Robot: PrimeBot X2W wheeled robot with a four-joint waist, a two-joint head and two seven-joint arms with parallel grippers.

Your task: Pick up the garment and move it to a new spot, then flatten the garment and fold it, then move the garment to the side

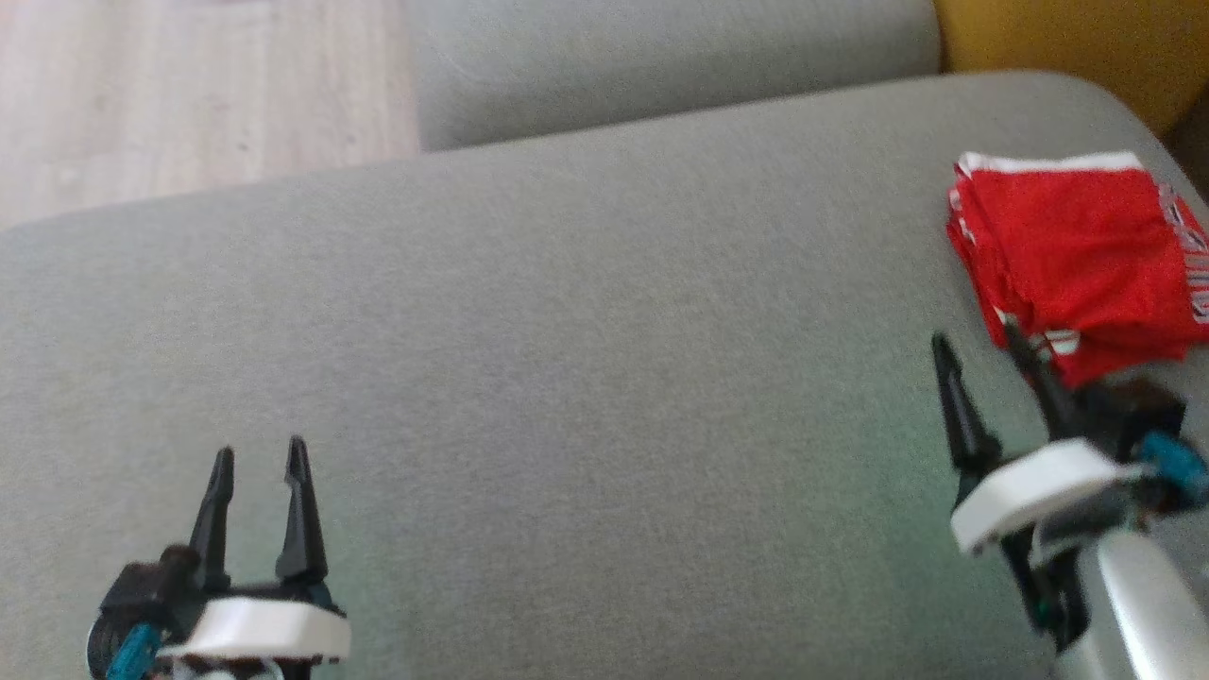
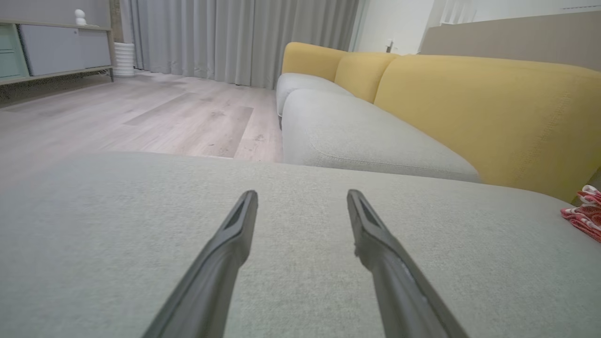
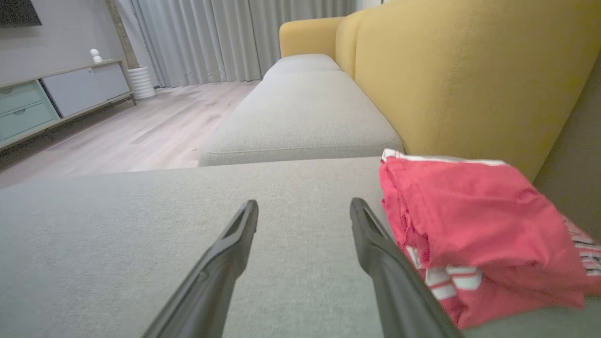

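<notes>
The garment (image 1: 1077, 250), red with white trim, lies folded in a compact stack at the far right of the grey cushion (image 1: 567, 331). My right gripper (image 1: 978, 338) stands open just in front of its near-left corner, nothing between the fingers; its right finger lies along the stack's edge. In the right wrist view the folded garment (image 3: 474, 225) sits right of the open right gripper (image 3: 304, 206). My left gripper (image 1: 260, 458) is open over bare cushion at the lower left. In the left wrist view the open left gripper (image 2: 303, 195) points across the cushion, with the garment's edge (image 2: 584, 211) at the far right.
A second grey seat cushion (image 1: 661, 66) adjoins at the back. The yellow sofa backrest (image 3: 460, 70) rises right behind the garment. Wooden floor (image 1: 189, 94) lies beyond the cushion's left edge, with a low cabinet (image 3: 61, 94) and curtains (image 2: 235, 37) farther off.
</notes>
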